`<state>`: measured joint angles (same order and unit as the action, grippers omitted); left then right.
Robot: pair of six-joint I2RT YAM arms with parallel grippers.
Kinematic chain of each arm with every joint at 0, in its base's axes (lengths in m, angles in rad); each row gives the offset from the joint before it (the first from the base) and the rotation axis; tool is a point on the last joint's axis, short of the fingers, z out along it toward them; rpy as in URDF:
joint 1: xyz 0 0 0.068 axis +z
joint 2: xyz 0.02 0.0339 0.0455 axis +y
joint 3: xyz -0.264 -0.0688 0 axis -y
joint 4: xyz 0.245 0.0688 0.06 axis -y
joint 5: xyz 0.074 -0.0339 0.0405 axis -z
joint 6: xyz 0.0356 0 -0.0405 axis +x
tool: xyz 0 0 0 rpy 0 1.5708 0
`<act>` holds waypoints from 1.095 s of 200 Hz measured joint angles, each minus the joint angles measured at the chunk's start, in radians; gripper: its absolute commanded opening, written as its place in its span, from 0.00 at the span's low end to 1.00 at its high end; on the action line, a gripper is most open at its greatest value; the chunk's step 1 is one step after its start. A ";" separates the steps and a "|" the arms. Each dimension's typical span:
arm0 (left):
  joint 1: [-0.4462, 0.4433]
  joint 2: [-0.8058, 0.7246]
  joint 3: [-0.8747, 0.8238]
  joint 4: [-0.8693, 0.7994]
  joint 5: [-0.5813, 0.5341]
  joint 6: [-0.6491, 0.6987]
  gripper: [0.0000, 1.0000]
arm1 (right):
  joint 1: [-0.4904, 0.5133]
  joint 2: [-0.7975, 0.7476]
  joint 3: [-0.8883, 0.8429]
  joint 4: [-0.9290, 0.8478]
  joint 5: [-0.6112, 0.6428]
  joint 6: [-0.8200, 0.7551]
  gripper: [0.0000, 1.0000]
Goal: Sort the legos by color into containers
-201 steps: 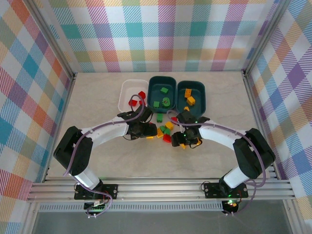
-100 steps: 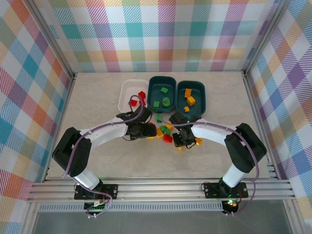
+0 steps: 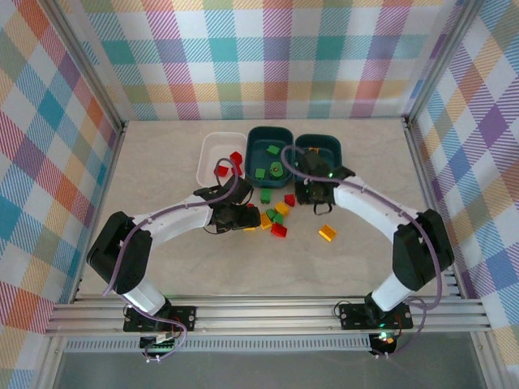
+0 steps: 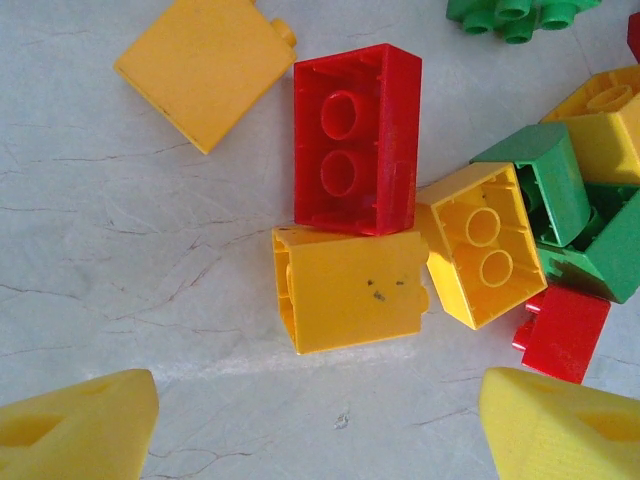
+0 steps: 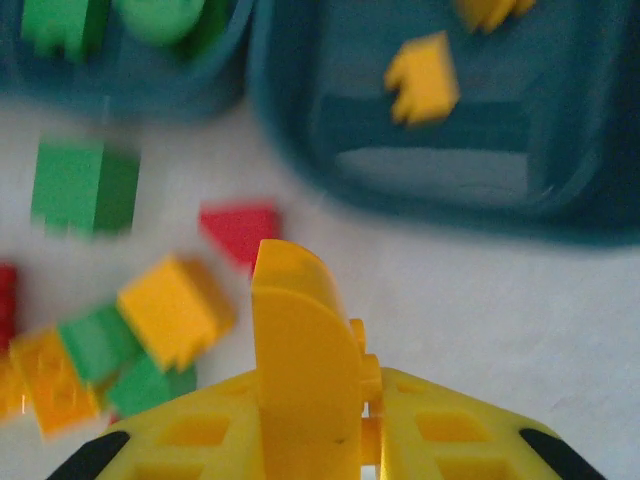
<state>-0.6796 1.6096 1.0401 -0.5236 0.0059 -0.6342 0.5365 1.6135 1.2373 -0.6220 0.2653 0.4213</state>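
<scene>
Right wrist view: right hand (image 5: 300,300) clenched; teal tub (image 5: 430,170) with yellow legos (image 5: 422,78) lies just ahead of it.

Right end effector (image 5: 303,300) pinched shut above the bench (image 5: 480,320), picture blurred.
Beyond its yellow fingers (image 5: 300,340), a teal tub (image 5: 430,170) holds yellow bricks (image 5: 423,78); just beside it, a second teal tub (image 5: 140,95) holds green bricks (image 5: 55,22). On the bench near the tubs lie a green brick (image 5: 85,190), a red brick (image 5: 240,228) and a jumble of yellow and green bricks (image 5: 175,310).
</scene>
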 measured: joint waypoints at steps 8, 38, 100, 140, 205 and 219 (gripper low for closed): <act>0.000 0.000 0.000 0.000 0.000 0.000 0.83 | -0.033 0.039 0.050 0.002 0.008 -0.002 0.28; 0.000 0.000 -0.003 -0.002 0.001 0.000 0.83 | -0.130 0.242 0.235 0.011 0.012 -0.019 0.29; 0.000 0.000 -0.003 -0.009 0.002 0.000 0.83 | -0.183 0.428 0.437 -0.055 -0.022 -0.069 0.52; 0.000 0.005 0.001 -0.022 0.003 0.005 0.83 | -0.175 0.360 0.412 -0.055 -0.031 -0.076 0.62; -0.001 0.153 0.106 -0.025 -0.001 0.030 0.75 | -0.142 0.023 0.102 0.003 -0.069 -0.032 0.64; -0.001 0.178 0.127 -0.025 -0.006 0.031 0.73 | -0.138 -0.014 0.047 0.012 -0.080 -0.019 0.64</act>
<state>-0.6807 1.7874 1.1671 -0.5488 -0.0002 -0.6037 0.3988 1.5990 1.2842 -0.6102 0.1852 0.4026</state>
